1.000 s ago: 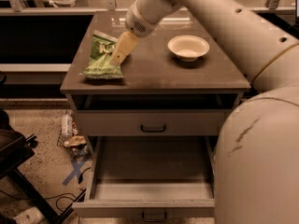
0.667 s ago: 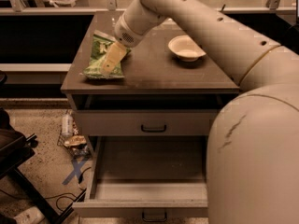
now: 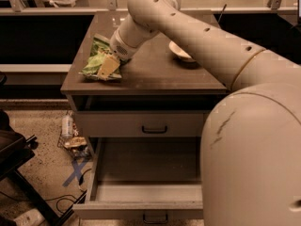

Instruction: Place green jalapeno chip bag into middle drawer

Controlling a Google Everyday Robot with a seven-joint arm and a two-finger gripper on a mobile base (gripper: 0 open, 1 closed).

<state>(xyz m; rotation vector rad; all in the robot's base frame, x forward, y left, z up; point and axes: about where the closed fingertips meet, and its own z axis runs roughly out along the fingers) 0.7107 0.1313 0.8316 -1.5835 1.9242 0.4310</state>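
The green jalapeno chip bag (image 3: 96,60) lies crumpled on the left part of the cabinet top (image 3: 155,76). My gripper (image 3: 108,68) reaches down from the arm and rests on the bag's right side, its pale fingers over the foil. The middle drawer (image 3: 141,194) is pulled out below, its flat tray showing, with a small dark handle on its front at the bottom edge. The arm covers the drawer's right side.
A white round bowl (image 3: 178,52) sits on the cabinet top behind the arm. The closed upper drawer front (image 3: 141,125) has a dark handle. Clutter and a bottle (image 3: 70,135) lie on the floor at left, beside a dark stand (image 3: 14,164).
The arm has swung left and down, so the gripper moved from the bag's upper right down onto its lower right part. The bag has crumpled and shifted slightly; the drawer has not moved.
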